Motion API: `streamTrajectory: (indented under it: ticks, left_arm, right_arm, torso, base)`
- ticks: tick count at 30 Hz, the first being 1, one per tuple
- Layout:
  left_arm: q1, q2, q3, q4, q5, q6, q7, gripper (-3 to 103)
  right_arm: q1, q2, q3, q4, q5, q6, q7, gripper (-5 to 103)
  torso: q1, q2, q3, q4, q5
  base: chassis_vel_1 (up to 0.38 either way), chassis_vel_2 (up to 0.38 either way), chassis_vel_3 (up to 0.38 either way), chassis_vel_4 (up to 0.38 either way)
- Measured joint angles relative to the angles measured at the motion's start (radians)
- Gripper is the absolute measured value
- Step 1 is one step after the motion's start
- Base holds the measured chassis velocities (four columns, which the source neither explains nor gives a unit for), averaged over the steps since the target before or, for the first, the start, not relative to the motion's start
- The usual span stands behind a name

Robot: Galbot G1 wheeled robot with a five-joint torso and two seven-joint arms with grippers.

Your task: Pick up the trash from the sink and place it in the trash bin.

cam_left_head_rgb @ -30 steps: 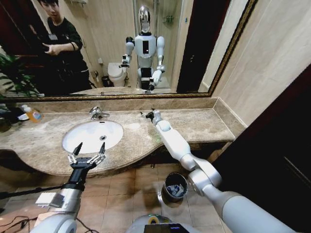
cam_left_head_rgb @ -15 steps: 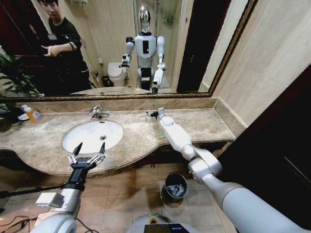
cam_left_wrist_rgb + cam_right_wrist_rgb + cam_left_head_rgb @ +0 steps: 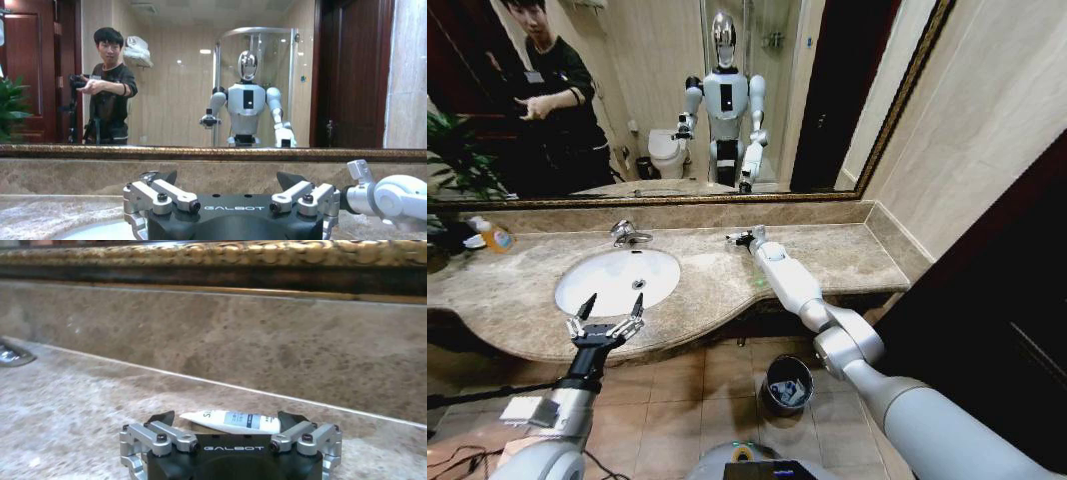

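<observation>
Right end effector, now at frame centre, jaws wide around a tube on the bench; grasp imminent. Left end effector idles wide, lower left.

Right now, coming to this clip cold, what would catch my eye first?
The right gripper is stretched far across the marble counter toward the back wall, jaws open around a small white tube lying by the backsplash. The left gripper hovers open at the front rim of the sink. On the floor below stands the trash bin, already holding some litter.
</observation>
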Motion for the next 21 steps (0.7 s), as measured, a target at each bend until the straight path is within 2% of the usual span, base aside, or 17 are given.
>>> streamTrajectory:
  ticks: [1,9,11,16,19,21]
  left_arm:
    - [0.000,0.000,0.000,0.000,0.000,0.000,0.000,100]
    - [0.000,0.000,0.000,0.000,0.000,0.000,0.000,100]
    - [0.000,0.000,0.000,0.000,0.000,0.000,0.000,100]
    - [0.000,0.000,0.000,0.000,0.000,0.000,0.000,100]
    - [0.000,0.000,0.000,0.000,0.000,0.000,0.000,100]
    - [0.000,0.000,0.000,0.000,0.000,0.000,0.000,100]
  right_arm:
    - [-0.024,0.000,-0.011,0.071,-0.010,-0.036,0.001,100]
    - [-0.140,-0.002,-0.063,0.334,0.012,-0.150,0.000,100]
    - [-0.159,-0.014,-0.067,0.364,0.026,-0.150,-0.001,100]
    - [-0.156,-0.017,-0.056,0.359,0.046,-0.089,0.008,100]
    - [-0.136,-0.003,-0.048,0.312,0.042,-0.058,0.017,100]
    - [-0.102,-0.001,-0.029,0.230,0.031,-0.012,0.044,100]
  torso:
    - [0.000,0.000,0.000,-0.0001,0.0000]
    - [0.000,0.000,0.000,0.0003,0.0000]
    - [0.000,0.000,0.000,0.0003,0.0000]
    - [0.000,0.000,0.000,-0.0002,0.0000]
    - [0.000,0.000,0.000,0.0004,0.0003]
    - [0.000,0.000,0.000,0.0004,-0.0003]
  base:
    - [0.000,0.000,0.000,0.000]
    - [0.000,0.000,0.000,0.000]
    - [0.000,0.000,0.000,0.000]
    - [0.000,0.000,0.000,0.000]
    - [0.000,0.000,0.000,0.000]
    - [0.000,0.000,0.000,0.000]
